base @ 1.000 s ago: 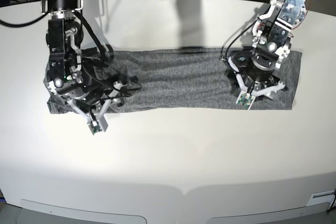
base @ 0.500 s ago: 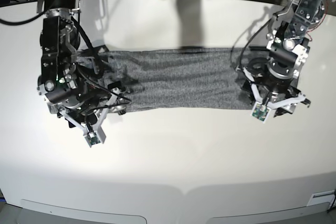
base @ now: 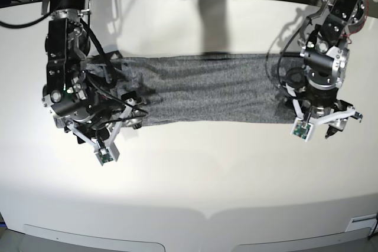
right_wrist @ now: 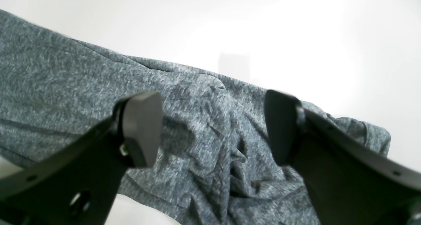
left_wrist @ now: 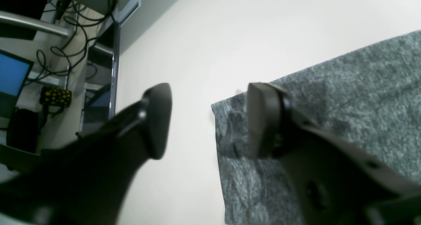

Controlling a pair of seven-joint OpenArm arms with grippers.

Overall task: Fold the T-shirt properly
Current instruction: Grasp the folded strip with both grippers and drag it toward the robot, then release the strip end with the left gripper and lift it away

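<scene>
Bare table (base: 195, 169) round T-shirt (base: 201, 90) edges

The T-shirt (base: 207, 90) is mottled heather-grey (no print) on a plain white table (base: 195, 169), under black grippers.

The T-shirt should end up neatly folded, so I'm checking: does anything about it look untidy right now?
Yes. The T-shirt is bunched into wrinkles beneath the open right gripper; the end by the left gripper lies flat with a straight edge.
</scene>
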